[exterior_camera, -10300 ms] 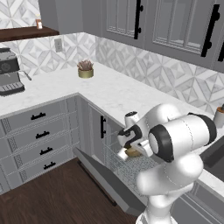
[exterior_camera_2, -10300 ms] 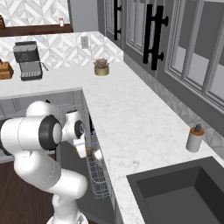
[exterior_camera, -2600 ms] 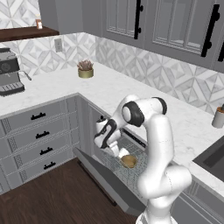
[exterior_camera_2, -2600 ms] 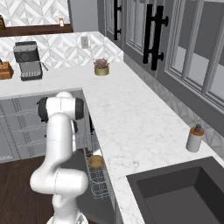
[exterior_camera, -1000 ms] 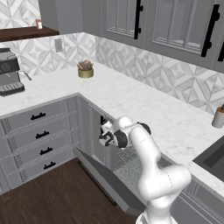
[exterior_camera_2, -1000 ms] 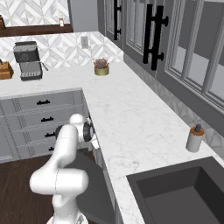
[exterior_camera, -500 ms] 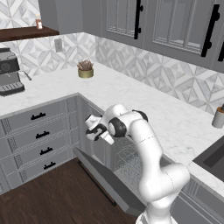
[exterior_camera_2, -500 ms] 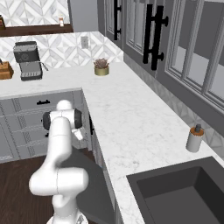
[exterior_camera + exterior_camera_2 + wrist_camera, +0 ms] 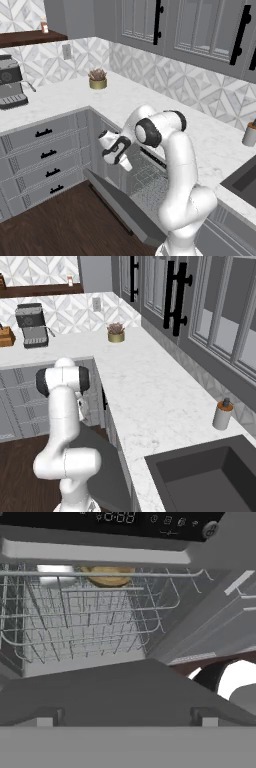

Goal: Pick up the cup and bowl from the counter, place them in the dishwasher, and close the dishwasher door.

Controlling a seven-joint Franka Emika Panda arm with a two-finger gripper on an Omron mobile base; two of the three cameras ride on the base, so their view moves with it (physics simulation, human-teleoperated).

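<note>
My gripper [image 9: 121, 156] hangs open and empty in front of the dishwasher [image 9: 150, 172], just above its door. In the hand view the fingertips [image 9: 46, 719] stand wide apart over the door's inner face [image 9: 125, 684]. The dishwasher door [image 9: 122, 207] slants half lowered below the opening. Inside, the brown bowl [image 9: 107, 575] lies at the back of the grey wire rack [image 9: 85, 619]. A white shape beside it looks like the cup [image 9: 55, 570]. The dark control strip [image 9: 125, 519] runs above. The white marble counter [image 9: 200, 135] lies over the dishwasher.
A gold pot with a plant [image 9: 97, 80] and a coffee machine [image 9: 10, 90] stand on the counter's far left. A grey soap dispenser [image 9: 222, 413] stands by the dark sink [image 9: 210, 476]. Grey drawer cabinets [image 9: 45, 155] flank the door; dark wood floor [image 9: 60, 225] lies in front.
The gripper has drawn back out of the rack, up and to the left, and now hangs before the opening. The bowl stays in the rack. The door has not moved.
</note>
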